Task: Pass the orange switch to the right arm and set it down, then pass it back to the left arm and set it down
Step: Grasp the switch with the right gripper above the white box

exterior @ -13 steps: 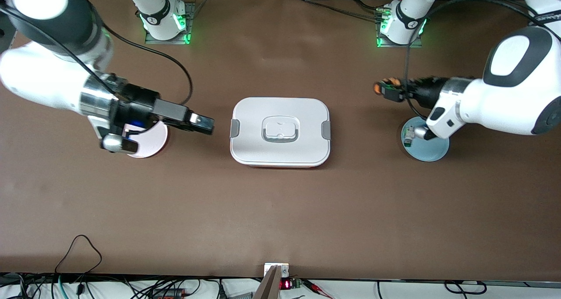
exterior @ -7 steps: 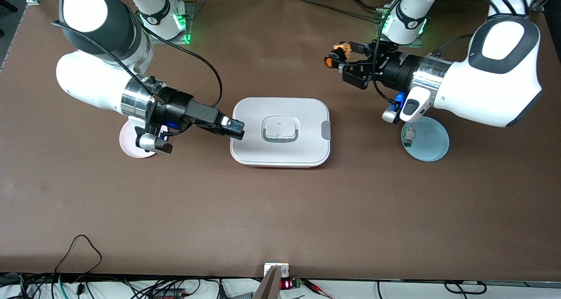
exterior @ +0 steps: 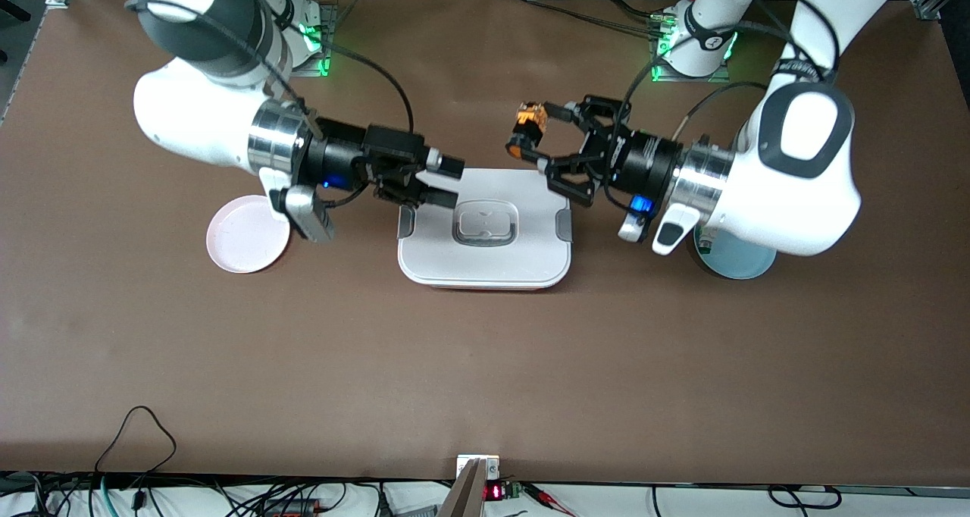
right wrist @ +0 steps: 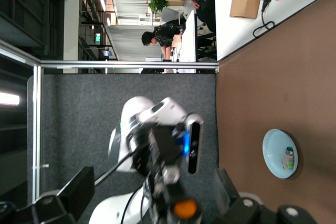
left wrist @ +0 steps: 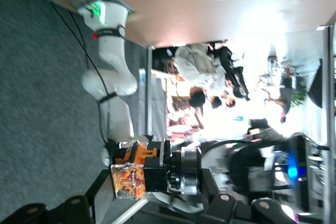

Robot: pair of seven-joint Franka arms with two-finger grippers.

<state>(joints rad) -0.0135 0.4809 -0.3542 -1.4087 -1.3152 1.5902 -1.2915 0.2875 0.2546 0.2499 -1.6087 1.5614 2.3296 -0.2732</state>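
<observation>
Above the box's [exterior: 483,229] edge nearest the robot bases, the orange switch [exterior: 527,129] is held in the air, clamped between the fingers of the left claw [exterior: 530,142]. The left arm reaches in from its end of the counter [exterior: 485,365], wrist horizontal. The right claw [exterior: 443,177] hangs over the same edge of the box, toward the right arm's end, released and holding nothing. The two claws face each other, apart, with the switch between them. The box sits closed at mid-counter. A pink plate [exterior: 248,243] lies toward the right arm's end. A blue plate [exterior: 739,262] lies toward the left arm's end, carrying a small white-and-green part [right wrist: 288,158].
</observation>
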